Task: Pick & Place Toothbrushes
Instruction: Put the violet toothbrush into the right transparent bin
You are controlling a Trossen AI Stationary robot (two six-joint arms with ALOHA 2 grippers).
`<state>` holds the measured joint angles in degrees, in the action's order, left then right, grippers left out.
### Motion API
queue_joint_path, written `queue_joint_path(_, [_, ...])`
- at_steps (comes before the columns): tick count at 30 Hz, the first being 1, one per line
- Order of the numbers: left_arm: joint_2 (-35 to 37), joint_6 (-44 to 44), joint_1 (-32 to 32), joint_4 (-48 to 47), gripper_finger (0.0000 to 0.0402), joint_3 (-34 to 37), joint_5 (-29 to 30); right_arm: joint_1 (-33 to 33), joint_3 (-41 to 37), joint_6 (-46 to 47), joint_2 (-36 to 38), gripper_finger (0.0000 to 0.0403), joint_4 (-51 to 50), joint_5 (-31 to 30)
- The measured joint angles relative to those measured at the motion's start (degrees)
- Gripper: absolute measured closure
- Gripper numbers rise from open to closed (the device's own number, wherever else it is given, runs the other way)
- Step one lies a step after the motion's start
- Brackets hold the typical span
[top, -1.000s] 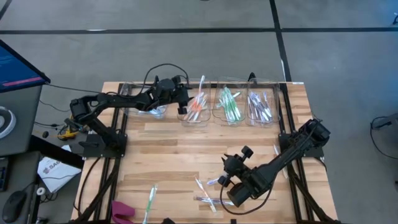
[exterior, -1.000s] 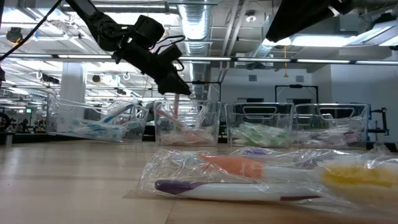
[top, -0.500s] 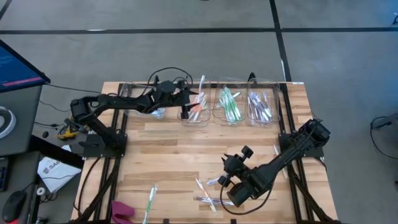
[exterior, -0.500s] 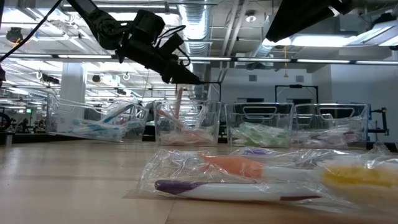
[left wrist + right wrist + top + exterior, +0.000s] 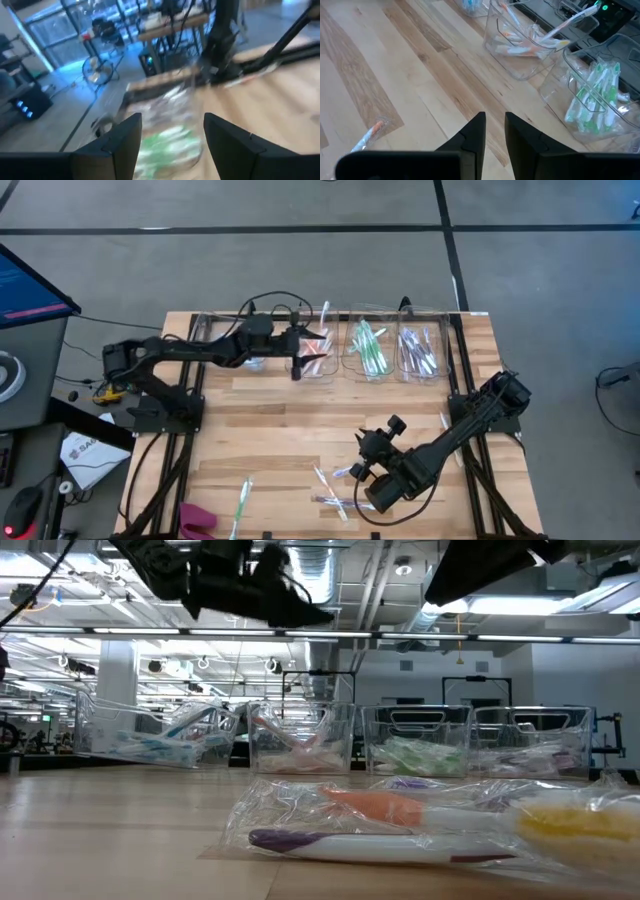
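Even, bright light falls from ceiling fixtures [image 5: 560,605] that glare white in the low view; shadows on the wooden table [image 5: 270,430] are faint and soft; wrapped toothbrushes [image 5: 400,825] nearest that fixture's camera lie out of focus; the left wrist view is smeared with motion blur, its green-filled bin [image 5: 167,145] a streak; the right wrist view is sharp.

Four clear plastic bins [image 5: 372,350] stand in a row along the far edge of the wooden surface [image 5: 270,430]. A pink object [image 5: 197,518] lies at the near left corner. A monitor [image 5: 30,285] sits off beside the surface, over the grey floor [image 5: 300,260].
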<state>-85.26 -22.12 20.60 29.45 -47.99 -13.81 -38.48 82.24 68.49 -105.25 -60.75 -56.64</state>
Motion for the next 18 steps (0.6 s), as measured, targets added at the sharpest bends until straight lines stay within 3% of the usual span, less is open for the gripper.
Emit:
queue_joint_path(8, [10.4, 8.5, -6.4, -6.4, 0.0192, 0.0, -0.1, -0.1, 0.0, 0.0, 0.0, 0.0338, 0.1, 0.0])
queue_joint_path(18, [16.8, 7.5, -14.0, -24.3, 0.0192, 0.0, 0.0, -0.2, 0.0, 0.0, 0.0, 0.0338, 0.1, 1.3])
